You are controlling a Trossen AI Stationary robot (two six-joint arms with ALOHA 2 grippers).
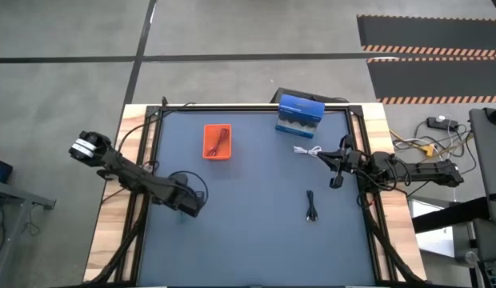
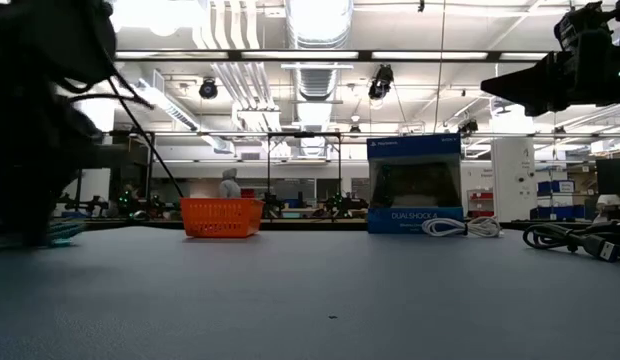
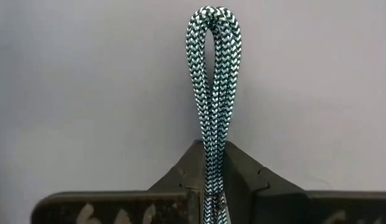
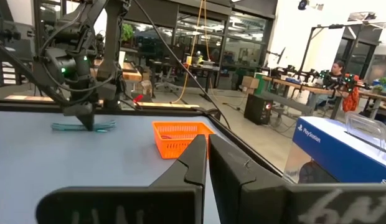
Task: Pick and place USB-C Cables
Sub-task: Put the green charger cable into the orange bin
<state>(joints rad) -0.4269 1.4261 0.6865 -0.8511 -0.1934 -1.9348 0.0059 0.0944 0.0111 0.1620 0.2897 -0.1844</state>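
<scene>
The teal-green cable (image 3: 213, 74) is folded double, and my left gripper (image 3: 211, 155) is shut on it near the table's left side (image 1: 190, 204). The right wrist view shows that cable (image 4: 84, 126) low on the table under the left gripper (image 4: 87, 118). The red cable (image 1: 219, 141) lies inside the orange basket (image 1: 217, 142). The white cable (image 1: 308, 150) lies on the table next to the blue box. The black cable (image 1: 311, 206) lies on the table toward the near right. My right gripper (image 4: 205, 155) is shut and empty, raised above the table's right side (image 1: 338, 172). My left gripper pinches the folded teal-green cable between its two fingers (image 3: 187, 177), both strands together (image 3: 211, 165). The looped end (image 3: 213, 18) sticks out beyond the fingertips. The fingers come from above, pointing down. The cable lies level, on or just over the table (image 4: 106, 127).
A blue box (image 1: 300, 114) stands at the table's far edge, right of the orange basket (image 2: 221, 216). Bare table surface lies between the two arms. Black wires (image 2: 575, 240) lie at the table's right edge. People and workbenches are in the room beyond.
</scene>
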